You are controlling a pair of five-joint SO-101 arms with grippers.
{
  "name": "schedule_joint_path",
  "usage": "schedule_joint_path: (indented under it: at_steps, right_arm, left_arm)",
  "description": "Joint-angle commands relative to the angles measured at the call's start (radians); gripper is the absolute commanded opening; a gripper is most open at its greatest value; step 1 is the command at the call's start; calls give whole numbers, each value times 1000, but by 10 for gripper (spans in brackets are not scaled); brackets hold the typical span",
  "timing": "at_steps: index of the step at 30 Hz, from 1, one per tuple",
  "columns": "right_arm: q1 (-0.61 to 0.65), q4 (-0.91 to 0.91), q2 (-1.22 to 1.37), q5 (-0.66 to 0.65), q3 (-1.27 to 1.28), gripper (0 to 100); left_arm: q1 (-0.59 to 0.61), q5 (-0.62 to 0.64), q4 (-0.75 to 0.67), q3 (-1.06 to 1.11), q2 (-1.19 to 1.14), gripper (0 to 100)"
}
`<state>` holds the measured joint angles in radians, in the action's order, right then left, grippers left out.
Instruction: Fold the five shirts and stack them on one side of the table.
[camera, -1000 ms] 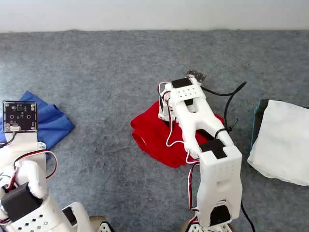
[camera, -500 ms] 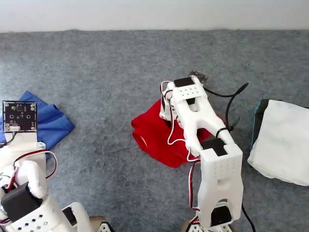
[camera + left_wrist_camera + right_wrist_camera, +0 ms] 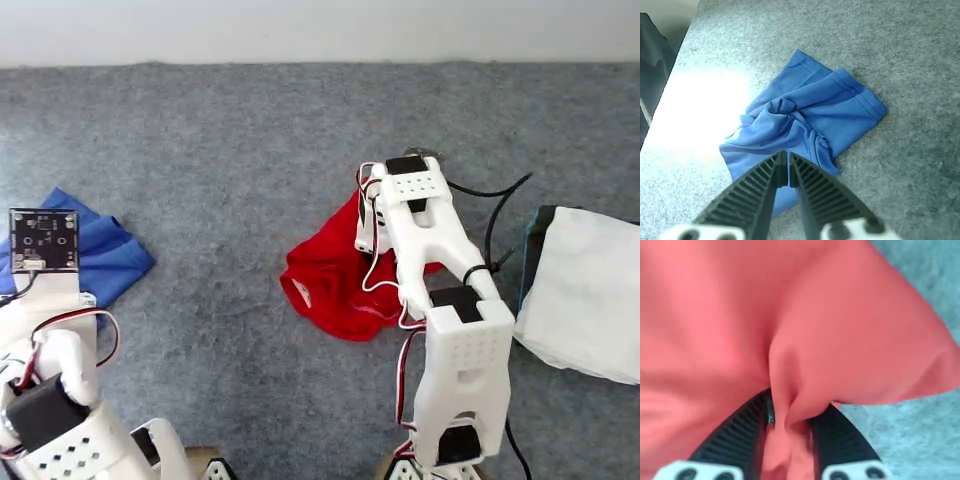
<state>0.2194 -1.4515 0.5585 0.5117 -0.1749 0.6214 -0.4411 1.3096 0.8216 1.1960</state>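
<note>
Red shirt (image 3: 850, 330) sits bunched at the middle of the table (image 3: 200, 150), pinched by a thin ridge of cloth in your right gripper (image 3: 792, 410). Risk: so shallow a bite may slip under drag, or the bundle may come unfolded before it reaches the folded white shirt (image 3: 585, 290). Left gripper (image 3: 788, 157) hangs closed and empty over the blue shirt (image 3: 805, 120).

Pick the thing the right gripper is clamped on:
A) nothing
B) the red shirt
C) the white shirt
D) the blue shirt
B: in the right wrist view the right gripper pinches a raised fold of the red shirt between its fingers.
</note>
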Motion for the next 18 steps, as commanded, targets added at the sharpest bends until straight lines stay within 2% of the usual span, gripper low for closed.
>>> schedule_joint_path:
  at_steps: [1,10,14,18]
  right_arm:
    - [-1,-41,-120,-92,-11,9]
    - [-2,-171,-414,-279,-9,9]
    - [-51,-236,-547,-368,-9,9]
    - [-153,-298,-694,-502,-9,9]
  left_arm:
    - [9,-51,-37,-1,3,15]
    - [9,-63,-40,-8,5,15]
    - [9,-63,-41,-8,3,15]
    - [9,-63,-41,-8,3,15]
